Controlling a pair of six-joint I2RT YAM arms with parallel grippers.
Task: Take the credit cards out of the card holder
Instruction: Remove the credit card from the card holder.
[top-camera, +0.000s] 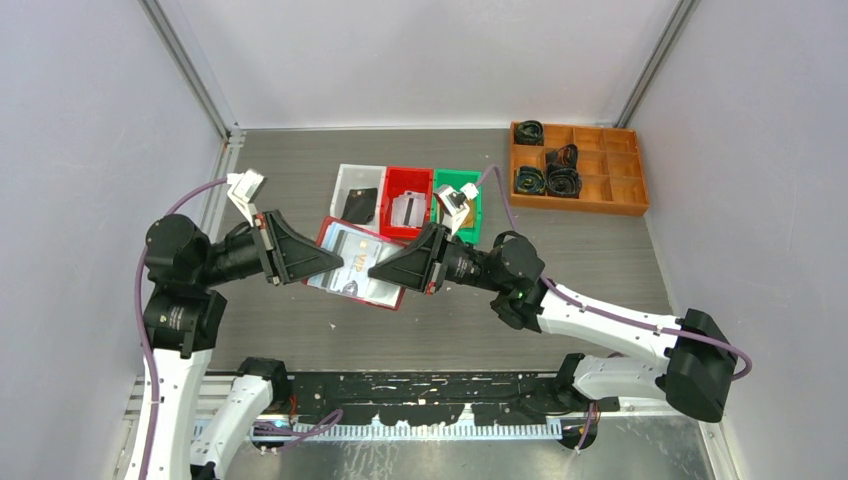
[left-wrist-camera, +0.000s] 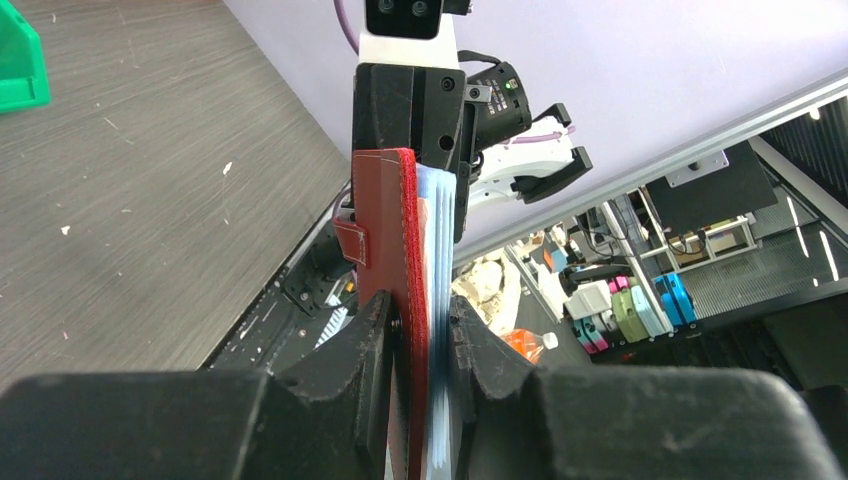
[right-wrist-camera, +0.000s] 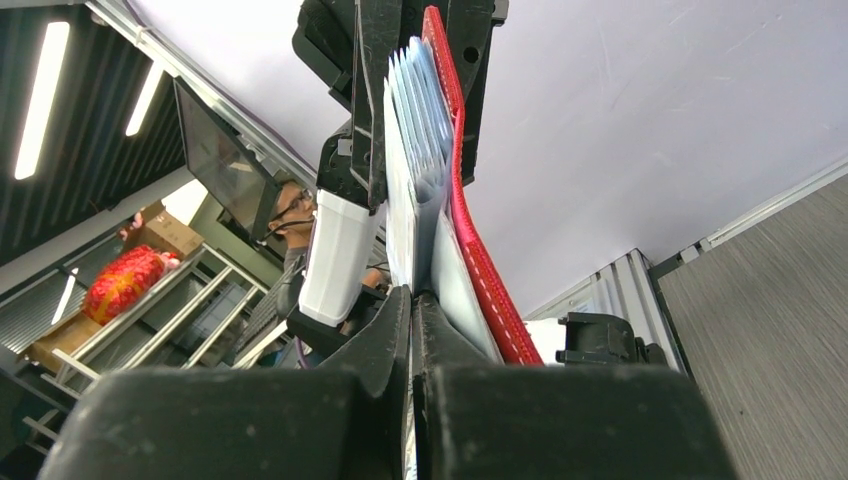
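The red card holder (top-camera: 375, 290) hangs open above the table, held between both grippers. Its pale inside faces up and shows a silvery credit card (top-camera: 356, 262) in a clear sleeve. My left gripper (top-camera: 337, 266) is shut on the holder's left end. In the left wrist view its jaws (left-wrist-camera: 420, 330) clamp the red cover (left-wrist-camera: 385, 230) and the clear sleeves together. My right gripper (top-camera: 374, 270) is shut on the right end. In the right wrist view its jaws (right-wrist-camera: 412, 300) pinch one thin pale leaf (right-wrist-camera: 398, 180) beside the fanned sleeves; whether it is sleeve or card is unclear.
Three small bins stand behind the holder: a white bin (top-camera: 345, 178) with a dark card (top-camera: 360, 205), a red bin (top-camera: 392, 180) with a silvery card (top-camera: 405, 210), and a green bin (top-camera: 474, 215) partly behind my right wrist. An orange divided tray (top-camera: 600, 205) sits back right.
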